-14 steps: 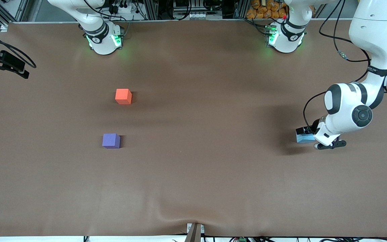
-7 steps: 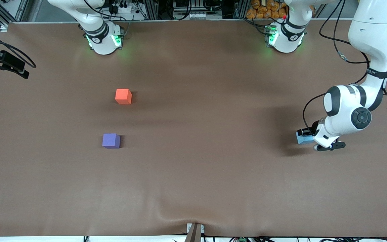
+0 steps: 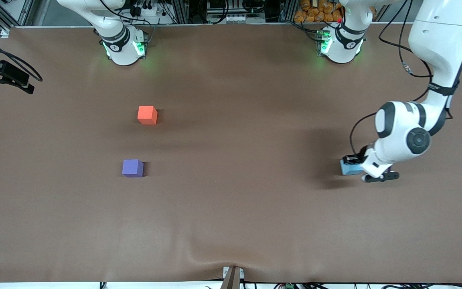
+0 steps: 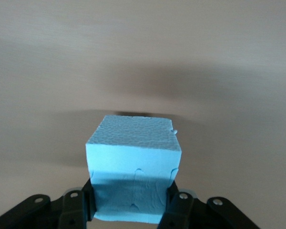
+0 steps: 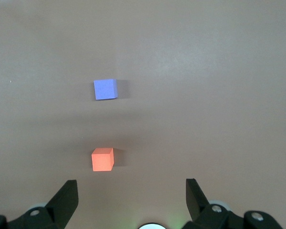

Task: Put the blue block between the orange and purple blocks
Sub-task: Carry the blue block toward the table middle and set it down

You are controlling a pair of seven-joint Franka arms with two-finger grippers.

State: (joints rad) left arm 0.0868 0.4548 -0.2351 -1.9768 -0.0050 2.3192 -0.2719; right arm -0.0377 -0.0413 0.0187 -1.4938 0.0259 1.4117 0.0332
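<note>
Three cubes: blue block (image 3: 347, 167), orange block (image 3: 147, 115), purple block (image 3: 132, 168), all on or over one brown surface (image 3: 231, 208).

Left pincer: the left pincer (image 4: 132, 210) is clamped on the blue block, one finger pressed into each side of it, low over the surface toward the left arm's end; the foam looks dented where it is squeezed.

Right pincer: the right pincer (image 5: 128, 198) hangs high with its fingers (image 5: 66, 198) spread wide and nothing between them, looking down on the orange and purple blocks; this arm waits.

Blue block position: held in the left pincer, well apart from the other two cubes, which sit toward the right arm's end.

Target gap: the orange block lies farther from the front camera, the purple block nearer, with bare surface between them.

Stage, as I judge it: grasp made, carry across the surface not yet completed.

Risk, grip: the fingers hold only the lower part of a soft cube, so a quick swing could let it twist or slip out.

Risk, arrival: a low approach could knock the purple or orange block and shift the gap.

Risk, release: letting go off-centre would leave it beside one cube rather than between both.
</note>
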